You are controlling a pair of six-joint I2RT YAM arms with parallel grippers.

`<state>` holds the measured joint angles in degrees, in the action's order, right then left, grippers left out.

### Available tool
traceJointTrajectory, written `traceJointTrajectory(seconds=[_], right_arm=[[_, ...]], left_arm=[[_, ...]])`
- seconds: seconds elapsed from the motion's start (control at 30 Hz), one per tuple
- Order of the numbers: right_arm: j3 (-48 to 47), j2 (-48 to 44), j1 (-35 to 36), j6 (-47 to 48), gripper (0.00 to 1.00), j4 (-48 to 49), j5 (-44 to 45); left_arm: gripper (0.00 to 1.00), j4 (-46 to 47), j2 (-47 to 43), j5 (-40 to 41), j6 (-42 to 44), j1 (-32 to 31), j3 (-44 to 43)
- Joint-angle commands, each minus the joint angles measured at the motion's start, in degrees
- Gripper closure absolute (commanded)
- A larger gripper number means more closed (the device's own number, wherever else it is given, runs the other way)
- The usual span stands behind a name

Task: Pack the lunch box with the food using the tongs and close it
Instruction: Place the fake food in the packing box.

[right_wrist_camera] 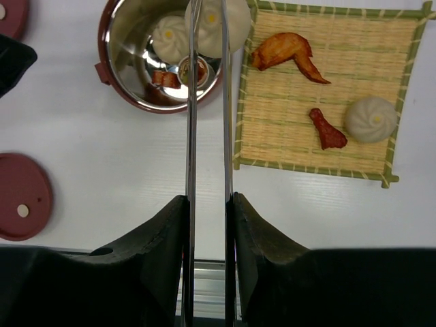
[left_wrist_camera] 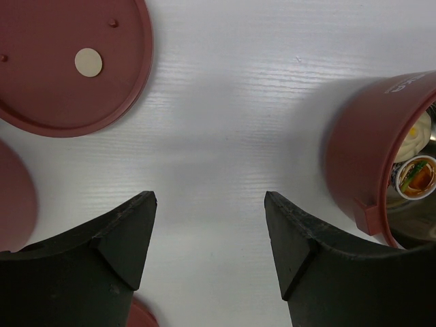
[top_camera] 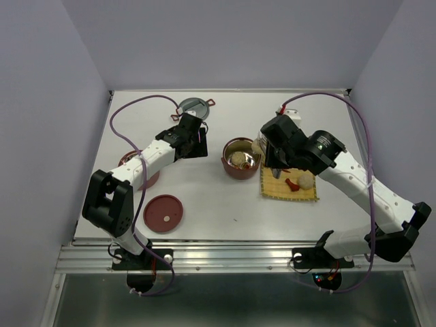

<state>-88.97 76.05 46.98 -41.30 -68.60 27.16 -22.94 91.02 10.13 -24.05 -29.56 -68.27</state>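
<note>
My right gripper [right_wrist_camera: 209,204] is shut on the tongs [right_wrist_camera: 191,136]. Their two thin silver arms run forward to a pale bun [right_wrist_camera: 235,20] at the right rim of the dark-red lunch box bowl [right_wrist_camera: 109,68]. Inside the bowl lie another bun [right_wrist_camera: 169,37] and a small dark-and-white piece [right_wrist_camera: 193,68]. On the yellow mat [right_wrist_camera: 286,136] rest an orange wing [right_wrist_camera: 283,51], a reddish drumstick [right_wrist_camera: 327,129] and a bun [right_wrist_camera: 370,119]. The flat red lid [top_camera: 163,213] lies near the front left. My left gripper [left_wrist_camera: 210,225] hangs open over bare table, left of the bowl [left_wrist_camera: 354,150].
A second red bowl [top_camera: 151,178] sits half hidden under the left arm. A grey lid with red tabs [top_camera: 193,107] lies at the back of the table. In the left wrist view the red lid [left_wrist_camera: 68,61] lies upper left.
</note>
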Motion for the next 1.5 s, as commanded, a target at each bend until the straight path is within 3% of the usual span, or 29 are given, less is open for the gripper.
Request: traceJointTrajectory(seconds=[0.0,0.53,0.77,0.97,1.47], right_arm=[[-2.2,0.5,0.5,3.4,0.99,8.6,-3.8],[6.8,4.2,1.5,4.7,0.96,17.5,-8.5],[7.8,4.8,1.5,4.4,0.76,17.8,-8.2],[7.7,4.7,1.5,4.1,0.68,17.8,-7.9],[7.7,5.0,1.5,3.9,0.61,17.8,-7.6]], left_arm=[[0.24,-0.1,-1.0,0.8,0.6,-0.3,-1.0],[0.24,-1.0,-2.2,1.5,0.1,-0.3,-0.9],[0.24,-1.0,-2.5,1.6,0.1,-0.3,-0.6],[0.24,-0.8,-2.4,1.4,0.3,-0.3,-0.5],[0.24,-0.6,-2.3,1.3,0.4,-0.2,-0.2]])
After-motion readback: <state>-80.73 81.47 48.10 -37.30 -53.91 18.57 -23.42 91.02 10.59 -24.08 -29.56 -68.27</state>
